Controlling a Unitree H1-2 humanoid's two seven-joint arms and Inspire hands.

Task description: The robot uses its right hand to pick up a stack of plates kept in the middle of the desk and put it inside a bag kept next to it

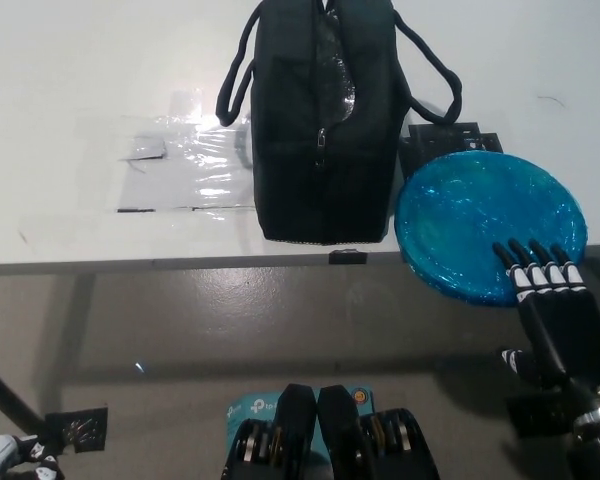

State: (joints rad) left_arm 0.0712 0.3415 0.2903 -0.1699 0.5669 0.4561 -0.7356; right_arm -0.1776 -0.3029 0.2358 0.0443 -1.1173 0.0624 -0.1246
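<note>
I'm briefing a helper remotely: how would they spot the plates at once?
On the white desk stands an upright black bag. Just beside it, at the near edge, lie the plates: a round, glossy translucent-blue disc, the only coloured thing on the desk.
</note>
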